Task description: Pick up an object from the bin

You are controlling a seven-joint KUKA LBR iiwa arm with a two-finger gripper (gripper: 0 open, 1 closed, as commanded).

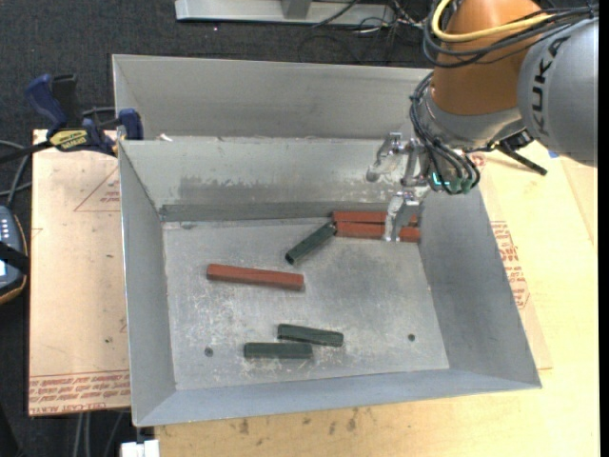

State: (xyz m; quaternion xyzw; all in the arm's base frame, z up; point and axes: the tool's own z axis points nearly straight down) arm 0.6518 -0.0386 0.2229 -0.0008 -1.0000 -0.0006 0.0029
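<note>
My gripper (394, 225) reaches down at the back right of the bin floor, right at two long red-brown bars (358, 225) that lie side by side along the foot of the back wall. Part of the gripper stands in front of the bars' right half. Whether either bar is gripped is not visible. A dark green cylinder (311, 244) lies tilted just left of the bars, its upper end close to the bars' left ends.
A long red-brown bar (255, 275) lies mid-floor to the left. Two dark green bars (309, 335) (277, 350) lie near the front wall. The arm with its orange cover hangs over the bin's right back corner.
</note>
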